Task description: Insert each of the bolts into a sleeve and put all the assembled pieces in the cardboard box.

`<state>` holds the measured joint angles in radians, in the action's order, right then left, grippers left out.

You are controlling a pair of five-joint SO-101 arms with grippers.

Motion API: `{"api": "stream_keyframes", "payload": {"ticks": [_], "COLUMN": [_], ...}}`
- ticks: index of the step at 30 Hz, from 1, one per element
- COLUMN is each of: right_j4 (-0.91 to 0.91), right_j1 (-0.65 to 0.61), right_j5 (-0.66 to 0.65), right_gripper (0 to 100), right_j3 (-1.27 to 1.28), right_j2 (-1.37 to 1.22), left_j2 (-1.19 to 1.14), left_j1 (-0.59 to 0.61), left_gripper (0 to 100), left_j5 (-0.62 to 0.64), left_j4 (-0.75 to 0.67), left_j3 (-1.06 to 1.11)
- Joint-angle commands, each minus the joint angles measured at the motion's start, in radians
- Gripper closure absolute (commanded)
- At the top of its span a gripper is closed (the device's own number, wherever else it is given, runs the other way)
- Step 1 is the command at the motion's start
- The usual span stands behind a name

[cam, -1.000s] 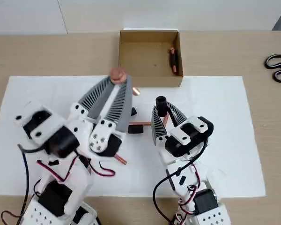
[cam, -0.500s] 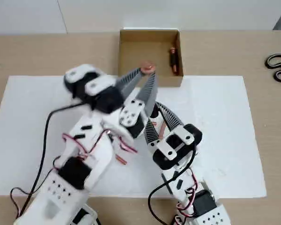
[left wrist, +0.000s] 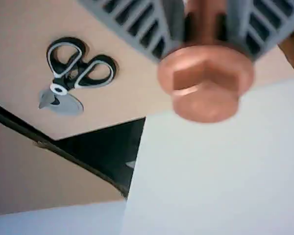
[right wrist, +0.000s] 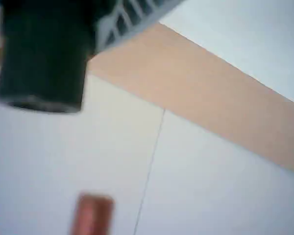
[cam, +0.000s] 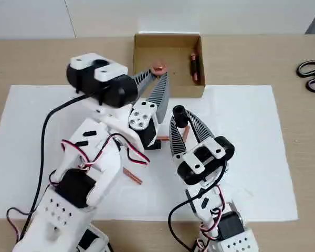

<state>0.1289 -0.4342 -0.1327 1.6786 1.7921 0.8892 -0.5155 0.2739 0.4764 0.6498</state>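
Observation:
My left gripper (cam: 158,73) is shut on a copper bolt (cam: 158,68), held head-up over the front wall of the cardboard box (cam: 142,58). The left wrist view has its hexagonal head (left wrist: 206,81) close up between the grey fingers (left wrist: 132,22). My right gripper (cam: 180,117) is shut on a black sleeve (cam: 179,112) above the white paper, just in front of the box. The sleeve (right wrist: 41,58) looms large in the right wrist view. One assembled piece (cam: 194,67) lies inside the box at its right wall. Another sleeve with a bolt (cam: 154,142) lies on the paper between the arms.
A loose copper bolt (cam: 132,176) lies on the white paper (cam: 252,152) beside the left arm, and another copper bolt (cam: 185,134) lies under the right gripper. Black scissors (cam: 312,71) rest on the wooden table at the far right.
The left arm has swung forward and up, carrying the bolt from over the paper to the box's front wall. The right gripper has shifted only slightly with its sleeve.

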Motion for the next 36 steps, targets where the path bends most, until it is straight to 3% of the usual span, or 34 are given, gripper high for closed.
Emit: {"api": "stream_keyframes", "payload": {"ticks": [1, 9, 16, 36], "right_j4": [-0.064, -0.113, -0.113, -0.113], "right_j1": [-0.008, -0.010, -0.007, -0.010], "right_j5": [0.000, 0.000, 0.101, 0.098], "right_gripper": [99.4, 99.4, 99.4, 99.4], "right_j3": [0.005, 0.005, 0.005, 0.005], "right_j2": [0.022, 0.021, 0.018, 0.021], "left_j2": [0.000, 0.006, 0.009, 0.002], "left_j1": [0.005, -0.006, -0.069, -0.081], "left_gripper": [99, 99, 99, 99], "left_j5": [0.049, 0.057, 0.057, 0.057], "left_j4": [-0.031, -0.071, -0.068, -0.086], "left_j3": [-0.028, -0.021, -0.038, 0.022]}}
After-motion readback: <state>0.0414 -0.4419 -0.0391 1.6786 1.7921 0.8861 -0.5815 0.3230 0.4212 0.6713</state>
